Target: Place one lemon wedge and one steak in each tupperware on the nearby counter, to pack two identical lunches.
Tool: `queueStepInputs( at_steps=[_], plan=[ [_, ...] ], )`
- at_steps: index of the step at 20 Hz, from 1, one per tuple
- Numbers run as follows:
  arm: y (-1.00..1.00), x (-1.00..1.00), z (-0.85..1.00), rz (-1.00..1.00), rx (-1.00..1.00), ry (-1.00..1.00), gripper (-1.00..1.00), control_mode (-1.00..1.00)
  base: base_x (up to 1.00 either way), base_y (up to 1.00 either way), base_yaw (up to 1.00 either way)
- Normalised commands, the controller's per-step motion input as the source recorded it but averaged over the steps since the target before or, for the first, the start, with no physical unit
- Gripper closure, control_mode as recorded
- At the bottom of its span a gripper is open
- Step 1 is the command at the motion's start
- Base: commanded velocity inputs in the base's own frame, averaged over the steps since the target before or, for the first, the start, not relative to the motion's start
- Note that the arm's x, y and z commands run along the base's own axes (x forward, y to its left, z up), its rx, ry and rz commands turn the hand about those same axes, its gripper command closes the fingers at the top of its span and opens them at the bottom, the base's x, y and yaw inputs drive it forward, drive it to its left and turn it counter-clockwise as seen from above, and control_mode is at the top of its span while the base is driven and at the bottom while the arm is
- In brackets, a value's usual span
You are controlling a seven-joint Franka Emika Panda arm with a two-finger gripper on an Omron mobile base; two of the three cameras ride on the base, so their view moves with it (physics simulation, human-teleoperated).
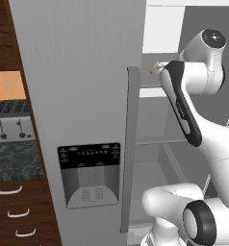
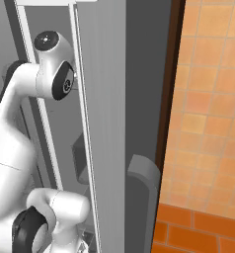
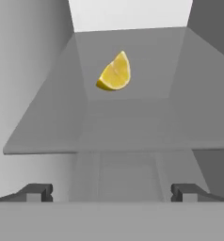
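One bright-yellow lemon wedge (image 3: 115, 73) lies on a grey fridge shelf (image 3: 48, 136), toward the shelf's back. My gripper (image 3: 112, 192) is open, its two dark fingertips (image 3: 37, 192) spread wide with nothing between them, and it sits in front of the shelf's edge, short of the wedge. In the left base view the arm reaches into the open fridge, and a sliver of the lemon wedge (image 1: 155, 66) shows just left of the wrist. A stretch of the black marbled counter (image 1: 15, 161) lies at the left. The steak and the tupperware are out of view.
The grey fridge door (image 1: 82, 72), with its dispenser panel (image 1: 90, 175) and long handle (image 1: 132, 144), stands left of the arm. A silver toaster (image 1: 10, 121) sits on the counter above the wooden drawers (image 1: 18, 211). An orange tiled wall (image 2: 208, 123) lies at the right.
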Motion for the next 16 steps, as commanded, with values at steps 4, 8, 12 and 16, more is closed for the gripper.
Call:
queueStepInputs(
  at_steps=[4,8,12,16],
  plan=[
    [0.0,0.67,0.1,0.0,0.01,0.0,-1.0,-1.0,0.0,0.0,0.0],
    [0.0,0.71,0.0,0.0,0.01,0.02,-1.0,-1.0,0.0,0.0,0.0],
    [-0.04,0.87,0.0,0.0,0.0,0.04,-1.0,-1.0,0.0,0.0,0.0],
    [-0.19,0.89,0.0,0.0,0.0,0.04,-1.0,-1.0,0.0,0.0,0.0]
  ],
)
